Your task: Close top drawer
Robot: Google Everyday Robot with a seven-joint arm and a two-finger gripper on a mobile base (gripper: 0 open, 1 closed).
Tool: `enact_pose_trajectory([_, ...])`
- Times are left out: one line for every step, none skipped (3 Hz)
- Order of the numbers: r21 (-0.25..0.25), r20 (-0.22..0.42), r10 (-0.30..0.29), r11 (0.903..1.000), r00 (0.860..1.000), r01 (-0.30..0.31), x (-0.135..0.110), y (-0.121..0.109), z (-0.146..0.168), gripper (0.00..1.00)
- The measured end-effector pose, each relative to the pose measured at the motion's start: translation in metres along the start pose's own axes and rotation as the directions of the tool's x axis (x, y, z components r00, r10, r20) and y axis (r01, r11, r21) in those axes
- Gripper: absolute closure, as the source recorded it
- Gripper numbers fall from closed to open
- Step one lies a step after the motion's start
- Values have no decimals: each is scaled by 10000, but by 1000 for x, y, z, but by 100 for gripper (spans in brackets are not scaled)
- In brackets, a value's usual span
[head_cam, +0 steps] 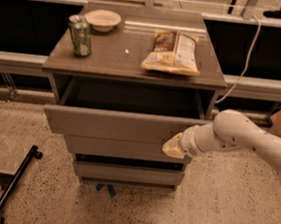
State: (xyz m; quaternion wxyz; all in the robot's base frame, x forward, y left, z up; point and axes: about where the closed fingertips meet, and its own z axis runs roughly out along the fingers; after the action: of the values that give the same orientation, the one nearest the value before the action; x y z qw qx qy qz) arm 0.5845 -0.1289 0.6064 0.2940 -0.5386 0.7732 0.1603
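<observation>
Top drawer (114, 125) is pulled well out of the cabinet (113, 63), front panel hanging forward of the two lower drawer fronts (126, 172), dark interior exposed, nothing visible inside from here. Gripper (173, 146) sits at the right end of that front panel, low on the face near its bottom edge, looks like it's touching or just about. Can't tell whether it's open or closed from this angle, and I see nothing held in it. Arm (250, 140) comes in from the right, roughly level with the panel. Handling guess: shallow rigid box on slides, probably light, flat handleless matte face, so there's nothing to grab and no need to; it's a push job. Contact is off-centre to the right, so the drawer may rack in its slides and bind; pushing nearer mid-panel and square to the face would be safer. Smooth face means the tip could skid sideways if the push is angled. Can (80, 36), bowl (103, 19) and snack bag (173, 52) sit on top; a hard slam could tip the can.
</observation>
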Motion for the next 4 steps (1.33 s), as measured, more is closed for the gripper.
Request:
enact_pose_trajectory([101,169,-252,9996,9995,251,-5,-24,7,100])
enact_pose_trajectory([347,373,-805,9963,9961,792,-17,-68,15,100])
enact_pose_trajectory([434,425,-830,9958,9956,811,-19,-73,13,81])
enact_pose_trajectory([393,429,-834,9959,9956,817,-20,-72,16,59])
